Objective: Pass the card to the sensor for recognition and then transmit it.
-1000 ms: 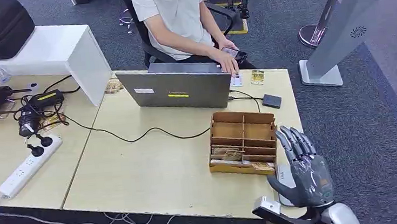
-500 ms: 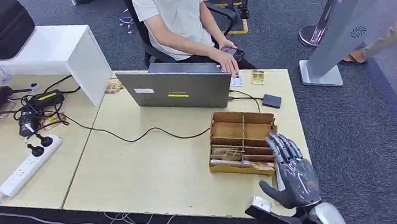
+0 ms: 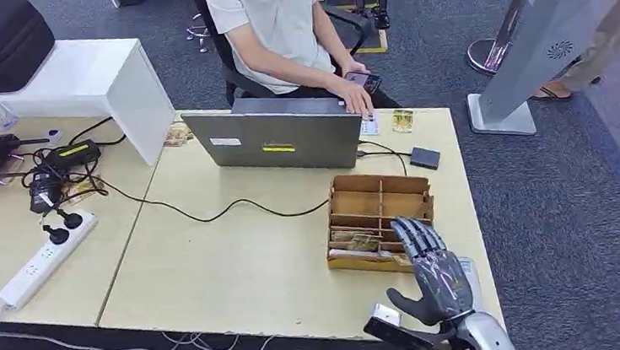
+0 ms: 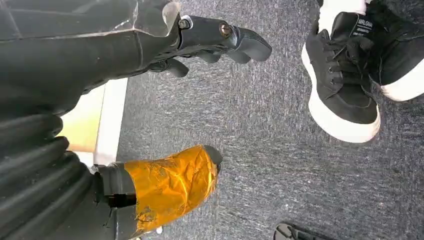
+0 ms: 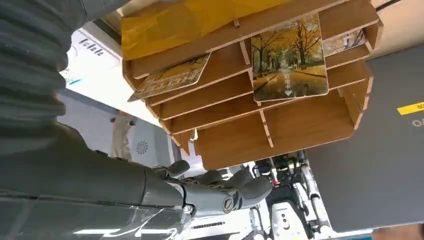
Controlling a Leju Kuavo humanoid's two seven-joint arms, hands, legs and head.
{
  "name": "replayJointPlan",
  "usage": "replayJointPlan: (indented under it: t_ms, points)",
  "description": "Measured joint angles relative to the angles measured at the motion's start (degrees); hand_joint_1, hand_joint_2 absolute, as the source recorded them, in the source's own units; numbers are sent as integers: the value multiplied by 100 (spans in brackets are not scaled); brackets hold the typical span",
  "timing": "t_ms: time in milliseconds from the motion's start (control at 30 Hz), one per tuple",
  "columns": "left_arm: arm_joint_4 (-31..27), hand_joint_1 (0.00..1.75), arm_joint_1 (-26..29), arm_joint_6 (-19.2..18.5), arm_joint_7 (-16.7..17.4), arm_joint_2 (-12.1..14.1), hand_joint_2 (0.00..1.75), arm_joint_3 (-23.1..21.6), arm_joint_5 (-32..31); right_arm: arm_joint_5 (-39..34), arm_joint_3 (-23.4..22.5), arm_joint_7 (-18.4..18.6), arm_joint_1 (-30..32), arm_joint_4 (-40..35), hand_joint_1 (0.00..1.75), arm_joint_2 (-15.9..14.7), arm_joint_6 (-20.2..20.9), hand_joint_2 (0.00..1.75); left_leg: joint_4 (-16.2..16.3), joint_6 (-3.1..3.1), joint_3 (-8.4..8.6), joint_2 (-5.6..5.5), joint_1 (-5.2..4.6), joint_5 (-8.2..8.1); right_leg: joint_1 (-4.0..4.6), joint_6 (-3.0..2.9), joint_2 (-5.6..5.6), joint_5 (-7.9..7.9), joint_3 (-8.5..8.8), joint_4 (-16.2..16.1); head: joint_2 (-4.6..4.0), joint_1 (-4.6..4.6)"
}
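While the left hand (image 4: pixel 200 35) hangs over dark carpet beside a person's black shoe (image 4: pixel 345 85), its fingers are loosely apart and grasp nothing. On the beige table (image 3: pixel 238 266), going from the left side, a white power strip (image 3: pixel 43 259) lies near black chargers (image 3: pixel 60 159), then a grey laptop (image 3: pixel 286 135) stands in front of a seated person (image 3: pixel 277 25). More to the right is a wooden card organizer (image 3: pixel 377 211) with several compartments; one card with a picture of autumn trees (image 5: pixel 289 60) lies in a middle compartment, and another card (image 5: pixel 172 77) lies in the compartment next to it. Just beside the organizer's near right corner, the right hand (image 3: pixel 435 272) is raised with fingers spread and released, touching no card. A small black box (image 3: pixel 424 158) lies beyond the organizer.
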Motion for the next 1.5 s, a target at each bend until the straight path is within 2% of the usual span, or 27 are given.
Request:
replayJointPlan:
  t_ms: [667,1133,1167,1500]
  points:
    - [0,0,-9,0,-28,17,175,0,9,136,-2,166,-203,533,0,0,-243,175,0,0,0,0,0,0,0,0,0,0,0,0,0,0]
    - [0,0,-8,35,-33,15,175,44,68,308,-463,166,-154,446,0,0,-245,175,0,0,1,0,0,0,0,0,0,0,-1,0,0,0]
    - [0,0,-8,39,-33,15,175,48,68,308,-483,166,-151,437,175,0,-245,175,0,0,1,0,0,0,0,0,0,0,-1,0,0,0]
    - [0,0,-9,57,-33,15,175,105,85,210,-551,44,-123,419,175,0,-264,175,0,0,1,1,0,0,0,0,0,0,-1,0,0,0]
